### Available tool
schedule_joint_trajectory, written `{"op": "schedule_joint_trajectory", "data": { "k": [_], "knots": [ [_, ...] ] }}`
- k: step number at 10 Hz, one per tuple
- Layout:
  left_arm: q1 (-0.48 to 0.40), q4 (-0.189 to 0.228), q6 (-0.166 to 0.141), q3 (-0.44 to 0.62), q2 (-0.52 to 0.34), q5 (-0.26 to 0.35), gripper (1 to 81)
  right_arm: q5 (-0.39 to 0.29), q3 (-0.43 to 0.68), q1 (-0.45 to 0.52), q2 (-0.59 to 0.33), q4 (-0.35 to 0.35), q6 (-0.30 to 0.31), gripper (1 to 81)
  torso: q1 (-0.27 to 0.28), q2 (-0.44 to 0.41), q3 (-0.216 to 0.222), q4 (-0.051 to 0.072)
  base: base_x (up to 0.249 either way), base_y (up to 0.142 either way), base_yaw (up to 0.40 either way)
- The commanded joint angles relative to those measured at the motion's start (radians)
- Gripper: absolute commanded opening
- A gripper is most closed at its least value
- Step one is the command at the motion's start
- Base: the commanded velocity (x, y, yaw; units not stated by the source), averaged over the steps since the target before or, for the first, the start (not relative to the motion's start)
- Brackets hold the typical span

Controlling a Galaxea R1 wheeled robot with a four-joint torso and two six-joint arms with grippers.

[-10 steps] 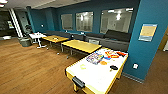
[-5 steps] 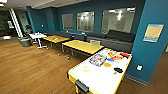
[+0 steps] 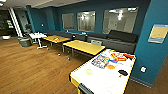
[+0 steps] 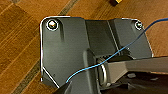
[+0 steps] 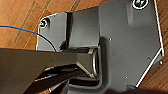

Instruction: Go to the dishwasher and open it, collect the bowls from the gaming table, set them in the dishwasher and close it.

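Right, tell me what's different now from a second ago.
The whole head view has shifted, so the camera moved with the robot: the gaming table now sits larger and slightly further right in the picture. Nothing was taken hold of or let go. The orange bowl, yellow-green bowl and black bowl lie as before on the white top, beside the game boxes.

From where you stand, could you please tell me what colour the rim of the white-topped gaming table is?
The gaming table's rim is yellow, clearest in the head view.
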Motion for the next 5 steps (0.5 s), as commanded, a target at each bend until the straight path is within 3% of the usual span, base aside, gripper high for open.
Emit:
{"op": "schedule_joint_trajectory", "data": {
  "k": [1, 5],
  "knots": [
    [-0.033, -0.004, 0.001, 0.004, -0.006, 0.049, 81.1, -0.053, 0.008, 0.044, -0.006, -0.009, -0.004, 81.1, 0.000, 0.000, 0.000, 0.000, 0.138, 0.098, 0.000],
    [-0.032, -0.004, 0.001, 0.004, -0.006, 0.049, 81.1, -0.053, 0.008, 0.042, -0.006, -0.011, -0.004, 81.1, 0.000, 0.000, 0.000, 0.000, 0.130, 0.108, 0.000]
  ]
}}
